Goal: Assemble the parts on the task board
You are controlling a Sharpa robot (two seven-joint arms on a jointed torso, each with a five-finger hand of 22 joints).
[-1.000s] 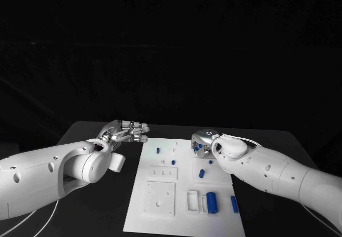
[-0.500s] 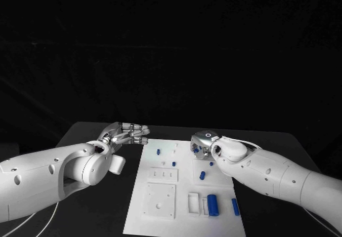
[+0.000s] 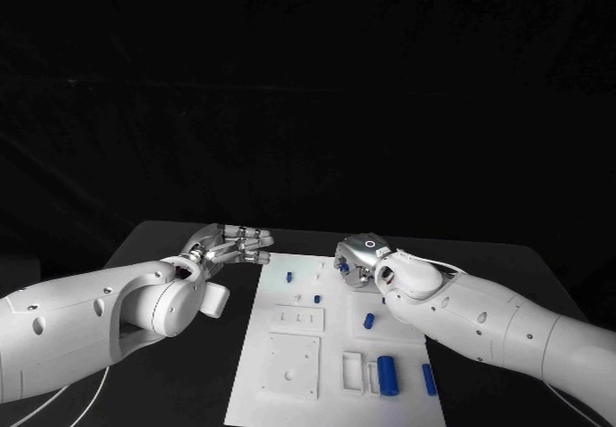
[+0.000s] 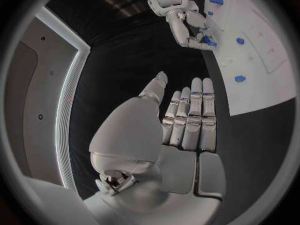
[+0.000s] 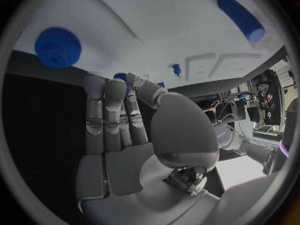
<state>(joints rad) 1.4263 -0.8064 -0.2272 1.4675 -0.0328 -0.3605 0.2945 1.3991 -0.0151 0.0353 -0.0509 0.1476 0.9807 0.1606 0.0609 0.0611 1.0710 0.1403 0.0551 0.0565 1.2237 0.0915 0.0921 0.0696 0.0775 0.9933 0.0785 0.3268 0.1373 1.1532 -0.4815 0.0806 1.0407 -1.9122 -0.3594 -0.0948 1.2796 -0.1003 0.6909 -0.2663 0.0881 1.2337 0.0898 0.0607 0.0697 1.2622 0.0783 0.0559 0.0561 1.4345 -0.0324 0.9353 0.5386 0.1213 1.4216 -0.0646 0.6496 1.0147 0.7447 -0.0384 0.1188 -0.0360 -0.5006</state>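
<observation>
The white task board [image 3: 289, 391] lies mid-table, also seen in the left wrist view [image 4: 269, 85]. Blue parts lie on it: a small peg [image 3: 290, 277], another peg [image 3: 317, 298], a short piece [image 3: 368, 320] and a thick cylinder [image 3: 386, 374]. My right hand [image 3: 353, 263] hovers over the board's far end and pinches a small blue part [image 5: 119, 77] between thumb and fingertips; the same hand [image 4: 186, 24] shows in the left wrist view. A blue gear [image 5: 57, 46] and a blue cylinder [image 5: 240, 17] lie on the board beyond its fingers. My left hand [image 3: 232, 242] floats beside the board's far left corner, fingers straight, holding nothing.
A slim blue bar [image 3: 427, 379] lies by the board's near right edge. White raised blocks [image 3: 293, 359] and a slotted holder [image 3: 352, 371] stand on the board's near half. Black tabletop [image 3: 192, 374] runs on both sides of the board.
The camera has shifted a little. My right hand has edged leftward over the board's far end, still with the blue part. The left hand has hardly moved.
</observation>
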